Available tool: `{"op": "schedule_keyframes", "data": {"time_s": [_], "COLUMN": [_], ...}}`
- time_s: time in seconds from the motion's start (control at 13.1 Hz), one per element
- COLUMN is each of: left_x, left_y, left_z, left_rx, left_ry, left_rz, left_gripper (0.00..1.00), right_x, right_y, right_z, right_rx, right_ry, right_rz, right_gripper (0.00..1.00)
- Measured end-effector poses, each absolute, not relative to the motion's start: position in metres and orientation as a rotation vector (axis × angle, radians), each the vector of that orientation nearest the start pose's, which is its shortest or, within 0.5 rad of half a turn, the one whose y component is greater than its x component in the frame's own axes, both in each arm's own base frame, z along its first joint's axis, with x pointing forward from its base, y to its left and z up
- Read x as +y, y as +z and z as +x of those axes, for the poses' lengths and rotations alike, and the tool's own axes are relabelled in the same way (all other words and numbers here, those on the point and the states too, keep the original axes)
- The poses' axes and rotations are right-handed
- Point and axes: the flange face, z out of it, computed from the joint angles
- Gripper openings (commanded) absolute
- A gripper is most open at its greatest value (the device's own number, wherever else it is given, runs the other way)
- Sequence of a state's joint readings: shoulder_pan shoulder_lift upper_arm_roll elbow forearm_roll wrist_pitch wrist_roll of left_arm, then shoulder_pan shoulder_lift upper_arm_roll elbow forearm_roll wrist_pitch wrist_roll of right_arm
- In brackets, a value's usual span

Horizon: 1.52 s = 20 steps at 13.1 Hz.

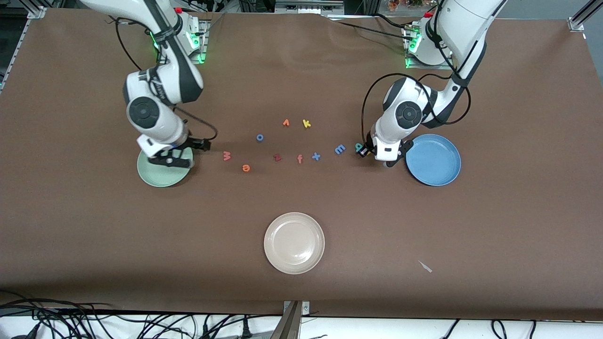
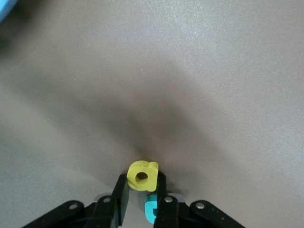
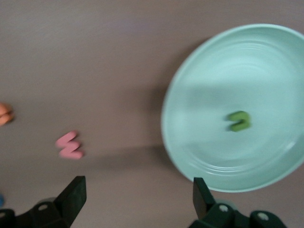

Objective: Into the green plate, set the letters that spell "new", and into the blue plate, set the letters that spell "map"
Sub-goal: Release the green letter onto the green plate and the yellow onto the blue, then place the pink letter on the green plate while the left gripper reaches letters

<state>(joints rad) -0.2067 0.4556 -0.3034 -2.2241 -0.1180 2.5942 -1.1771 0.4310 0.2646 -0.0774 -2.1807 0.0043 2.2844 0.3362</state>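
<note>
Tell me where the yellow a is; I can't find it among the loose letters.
The yellow a is pinched in the left gripper, low over the table beside the blue plate, right by the teal p.

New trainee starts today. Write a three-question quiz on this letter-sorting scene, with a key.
1. True or false: the olive-green n already lies in the green plate.
2. Which letter is the left gripper shut on, down at the table beside the blue plate?
A. the teal p
B. the yellow a
C. the light-blue m
3. Fill in: the right gripper hangs over the green plate's edge with its fingers ____.

Key
1. True.
2. B: the yellow a sits between the fingers; the teal p lies close beside it.
3. Open, holding nothing.
</note>
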Motion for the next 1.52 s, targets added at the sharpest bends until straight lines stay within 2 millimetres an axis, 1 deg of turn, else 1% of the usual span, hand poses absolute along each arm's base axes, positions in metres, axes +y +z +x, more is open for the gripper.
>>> {"op": "schedule_keyframes", "data": {"time_s": [0.08, 0.15, 0.23, 0.38, 0.46, 0.53, 0.61, 0.76, 0.84, 0.91, 0.99, 1.07, 1.14, 1.29, 1.37, 1.45, 1.52], "left_x": [-0.267, -0.268, -0.268, -0.269, -0.271, -0.271, -0.272, -0.267, -0.258, -0.246, -0.229, -0.206, -0.181, -0.130, -0.105, -0.083, -0.067], "left_y": [0.170, 0.171, 0.171, 0.177, 0.184, 0.194, 0.205, 0.231, 0.244, 0.255, 0.262, 0.265, 0.265, 0.262, 0.259, 0.253, 0.244], "left_z": [0.469, 0.469, 0.470, 0.477, 0.482, 0.487, 0.494, 0.511, 0.522, 0.533, 0.542, 0.551, 0.558, 0.566, 0.570, 0.571, 0.571], "left_rx": [-1.228, -1.212, -1.202, -1.202, -1.202, -1.196, -1.180, -1.137, -1.104, -1.059, -1.008, -0.949, -0.876, -0.703, -0.615, -0.539, -0.481], "left_ry": [0.301, 0.294, 0.288, 0.267, 0.255, 0.251, 0.262, 0.304, 0.330, 0.358, 0.385, 0.413, 0.449, 0.507, 0.525, 0.541, 0.561], "left_rz": [-2.954, -2.958, -2.961, -2.973, -2.980, -2.982, -2.978, -2.961, -2.958, -2.962, -2.972, -2.988, -3.007, -3.067, -3.102, -3.128, -3.142], "left_gripper": [0.01, 0.01, 0.01, 0.01, 0.01, 0.01, 0.01, 0.01, 0.01, 0.01, 0.01, 0.02, 0.02, 0.03, 0.04, 0.04, 0.06], "right_x": [0.196, 0.200, 0.206, 0.223, 0.233, 0.241, 0.245, 0.250, 0.252, 0.254, 0.254, 0.254, 0.254, 0.254, 0.254, 0.254, 0.254], "right_y": [0.253, 0.250, 0.246, 0.234, 0.226, 0.218, 0.212, 0.201, 0.196, 0.191, 0.188, 0.185, 0.182, 0.180, 0.180, 0.179, 0.178], "right_z": [0.506, 0.506, 0.508, 0.512, 0.511, 0.510, 0.510, 0.508, 0.506, 0.505, 0.504, 0.504, 0.504, 0.504, 0.504, 0.503, 0.503], "right_rx": [-0.144, -0.222, -0.271, -0.325, -0.351, -0.370, -0.376, -0.377, -0.376, -0.378, -0.379, -0.374, -0.365, -0.357, -0.354, -0.353, -0.353], "right_ry": [0.228, 0.216, 0.190, 0.145, 0.137, 0.132, 0.133, 0.125, 0.128, 0.134, 0.134, 0.132, 0.131, 0.129, 0.130, 0.132, 0.134], "right_rz": [-3.194, -3.184, -3.175, -3.161, -3.154, -3.151, -3.150, -3.149, -3.150, -3.152, -3.152, -3.152, -3.154, -3.155, -3.155, -3.156, -3.156], "right_gripper": [0.99, 0.98, 0.95, 0.82, 0.75, 0.70, 0.61, 0.59, 0.58, 0.56, 0.55, 0.53, 0.43, 0.20, 0.11, 0.05, 0.04]}}
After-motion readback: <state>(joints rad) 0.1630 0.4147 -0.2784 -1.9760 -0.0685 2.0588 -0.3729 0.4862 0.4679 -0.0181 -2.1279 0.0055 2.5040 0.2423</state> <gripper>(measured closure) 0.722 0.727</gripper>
